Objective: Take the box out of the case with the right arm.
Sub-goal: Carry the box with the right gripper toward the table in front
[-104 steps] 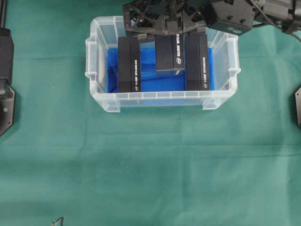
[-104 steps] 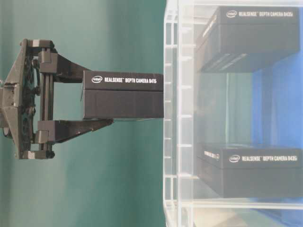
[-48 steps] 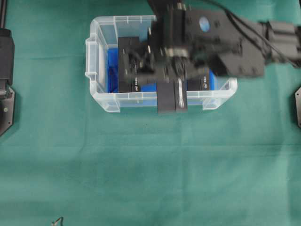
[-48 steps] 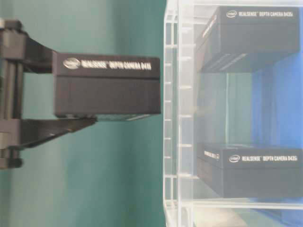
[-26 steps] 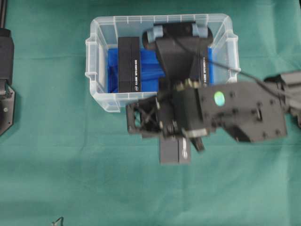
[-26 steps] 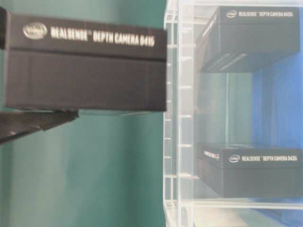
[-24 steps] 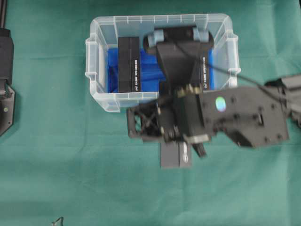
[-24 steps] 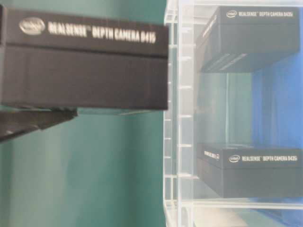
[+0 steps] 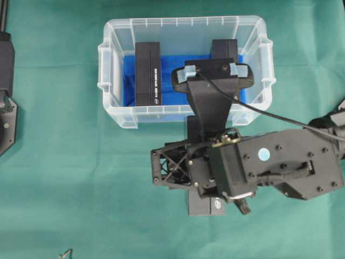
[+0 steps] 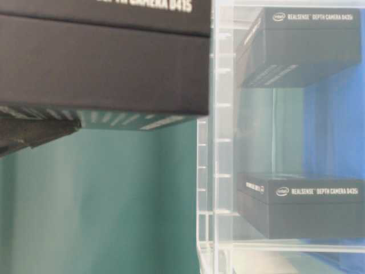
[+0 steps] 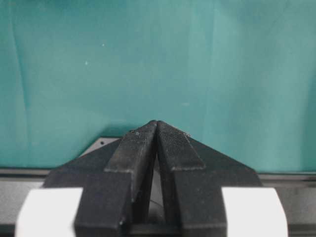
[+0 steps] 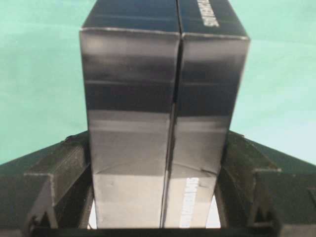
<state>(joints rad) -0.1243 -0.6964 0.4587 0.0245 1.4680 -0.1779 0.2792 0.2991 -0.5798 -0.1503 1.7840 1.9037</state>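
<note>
Overhead, case [image 9: 116, 116]: clear bin on green surface [image 9: 81, 189], blue lining on floor; two black boxes inside, left box [image 9: 147, 74] standing lengthwise, right box [image 9: 225, 47] partly hidden under wrist camera mount.
Overhead, right arm [image 9: 285, 167]: all black, reaching in from right edge, wrist over the cloth just in front of the case.
Overhead, right tool [image 9: 204, 178]: clamped on held box [image 9: 206, 206]; box outside the case, in front of its near wall, one end poking out below the wrist.
Overhead, left arm [image 9: 6, 108]: parked at far left edge, well apart from case.

Table-level, held box [image 10: 102, 63]: fills upper left, very close to lens, blurred; white lettering partly cut off at top; outside case wall [image 10: 208, 171].
Table-level, inside case: upper box [image 10: 302, 48] and lower box [image 10: 302, 205] seen through clear wall, blue lining behind.

Left wrist, left tool [image 11: 157, 143]: fingertips pressed together, nothing between; plain green cloth beyond.

Right wrist, right tool [image 12: 158, 182]: both fingers flat against sides of held box [image 12: 163, 108]; box upright between them, green cloth behind.
</note>
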